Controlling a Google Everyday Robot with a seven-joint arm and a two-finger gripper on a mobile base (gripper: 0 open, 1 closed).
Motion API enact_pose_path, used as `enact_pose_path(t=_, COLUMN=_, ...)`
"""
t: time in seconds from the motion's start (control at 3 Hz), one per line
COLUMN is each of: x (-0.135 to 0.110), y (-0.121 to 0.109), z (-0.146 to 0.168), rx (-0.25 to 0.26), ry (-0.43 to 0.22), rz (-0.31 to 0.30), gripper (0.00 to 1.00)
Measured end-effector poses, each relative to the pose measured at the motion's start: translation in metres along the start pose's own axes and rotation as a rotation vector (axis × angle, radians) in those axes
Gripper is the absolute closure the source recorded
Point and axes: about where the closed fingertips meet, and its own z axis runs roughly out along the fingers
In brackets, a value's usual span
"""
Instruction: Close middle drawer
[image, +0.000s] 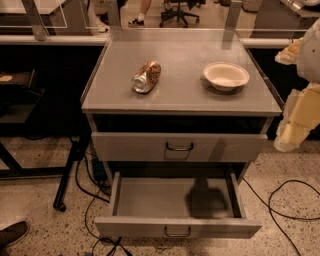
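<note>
Clearly open: the middle drawer (165, 197), pulled well out of the cabinet (190, 95) toward the camera, lying down and to the left of the gripper (289, 136) and well apart from it. Nothing showing inside but a shadow on the grey floor; at the near end, a low front panel with a small wire handle (177, 231) at its centre. Needs a straight push back along its rails, so that front panel looks like the natural face to press. Just above and farther back, left of the gripper and well below it: a taller drawer front (130, 146) with a larger handle, sitting nearly flush. Down and left of the gripper, on the cabinet top: a crushed can (146, 76) on its side and a pale bowl (226, 75) upright, apart from each other, neither in the drawer's path. At the right edge of the view, beside the cabinet's right corner, hangs the gripper, touching nothing, probably held out there to stay clear of the open drawer before an approach. The gripper is open. Below the gripper, cables (270, 207) on the speckled floor near the drawer's right corner.
</note>
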Motion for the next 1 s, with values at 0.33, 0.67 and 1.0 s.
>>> enact_pose_path(t=0.33, x=0.0000, y=0.0000, z=0.0000, rx=0.000, ry=0.000, rz=0.000, gripper=0.00)
enact_pose_path(t=0.67, x=0.0000, y=0.0000, z=0.0000, rx=0.000, ry=0.000, rz=0.000, gripper=0.15)
enact_pose_path(t=1.0, x=0.0000, y=0.0000, z=0.0000, rx=0.000, ry=0.000, rz=0.000, gripper=0.37)
